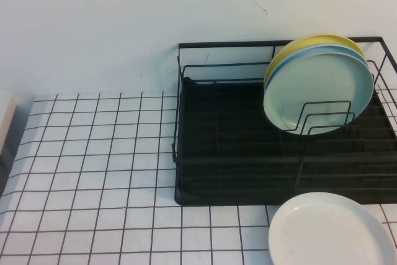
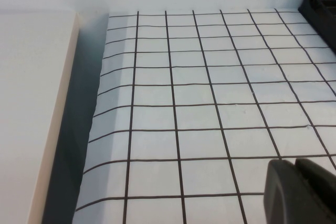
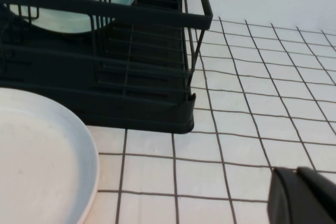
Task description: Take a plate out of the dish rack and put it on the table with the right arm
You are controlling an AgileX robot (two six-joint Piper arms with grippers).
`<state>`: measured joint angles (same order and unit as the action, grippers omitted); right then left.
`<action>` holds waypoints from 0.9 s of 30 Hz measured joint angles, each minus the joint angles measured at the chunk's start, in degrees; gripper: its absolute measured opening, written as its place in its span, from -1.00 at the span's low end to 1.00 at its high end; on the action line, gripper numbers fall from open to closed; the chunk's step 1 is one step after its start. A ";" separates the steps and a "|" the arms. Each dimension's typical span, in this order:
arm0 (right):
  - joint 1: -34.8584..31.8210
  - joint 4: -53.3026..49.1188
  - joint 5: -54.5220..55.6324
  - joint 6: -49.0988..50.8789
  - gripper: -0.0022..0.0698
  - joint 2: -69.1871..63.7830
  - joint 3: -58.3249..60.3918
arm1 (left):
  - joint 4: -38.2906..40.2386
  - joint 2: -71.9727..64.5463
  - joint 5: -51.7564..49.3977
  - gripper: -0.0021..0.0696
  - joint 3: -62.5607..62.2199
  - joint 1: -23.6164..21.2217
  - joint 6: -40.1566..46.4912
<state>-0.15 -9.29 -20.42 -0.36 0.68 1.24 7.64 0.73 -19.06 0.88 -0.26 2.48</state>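
Note:
The pale mint-green plate [image 1: 319, 91] stands upright in the looped dividers at the back right of the black dish rack [image 1: 223, 153]. It is the front one of three standing plates. It also shows in the right wrist view [image 3: 63, 17], behind the rack's wires [image 3: 131, 103]. Neither gripper shows in the high view. My right gripper [image 3: 296, 174] is shut and empty, low over the gridded table [image 3: 252, 103] beside the rack's front corner. My left gripper [image 2: 294, 165] is shut and empty over the table [image 2: 199, 93] at the far left.
A light blue plate [image 1: 290, 59] and a yellow plate [image 1: 310, 39] stand behind the mint one. A white plate [image 1: 332, 231] lies flat on the table in front of the rack, also in the right wrist view [image 3: 37, 156]. A beige ledge [image 2: 31, 103] borders the table's left edge.

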 joint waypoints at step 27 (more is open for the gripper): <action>0.00 -1.31 4.78 -2.31 -0.95 0.00 0.46 | 0.00 0.00 0.00 -0.95 0.00 0.00 -0.13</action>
<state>-0.15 -10.60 -15.64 -2.68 0.68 1.69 7.64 0.73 -19.06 0.88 -0.26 2.35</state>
